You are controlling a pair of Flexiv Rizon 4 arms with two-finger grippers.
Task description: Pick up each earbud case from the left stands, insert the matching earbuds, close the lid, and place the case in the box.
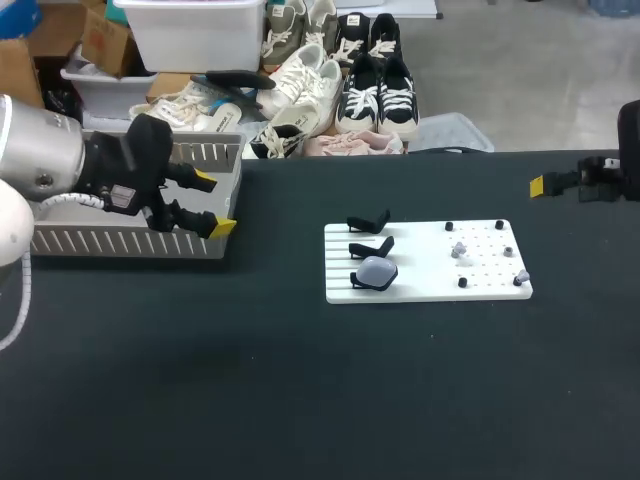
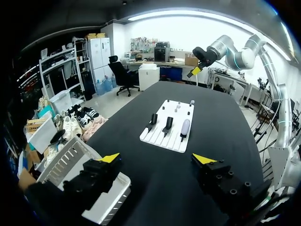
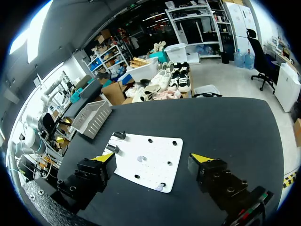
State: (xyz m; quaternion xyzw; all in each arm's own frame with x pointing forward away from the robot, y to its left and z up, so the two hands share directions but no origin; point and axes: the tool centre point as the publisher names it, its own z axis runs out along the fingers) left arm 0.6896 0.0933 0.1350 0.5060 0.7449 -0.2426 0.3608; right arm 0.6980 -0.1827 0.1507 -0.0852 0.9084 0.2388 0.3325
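A white board (image 1: 425, 280) in the table's middle carries three black stands on its left side. The nearest stand holds a translucent grey earbud case (image 1: 376, 271); the other two stands (image 1: 369, 222) are bare. Small earbuds (image 1: 459, 250) lie among black pegs on the board's right half. My left gripper (image 1: 213, 205) hangs open and empty at the right end of the grey slotted box (image 1: 120, 242). In the left wrist view the case (image 2: 185, 128) and the board (image 2: 175, 143) lie well ahead of the open gripper (image 2: 156, 158). My right gripper (image 3: 152, 157) is open and empty, to the right of the board (image 3: 155, 150).
The grey box (image 2: 66, 160) lies under my left gripper's left finger and also shows far ahead in the right wrist view (image 3: 91, 120). My right arm (image 1: 600, 180) stands at the table's far right edge. Dark table surface surrounds the board.
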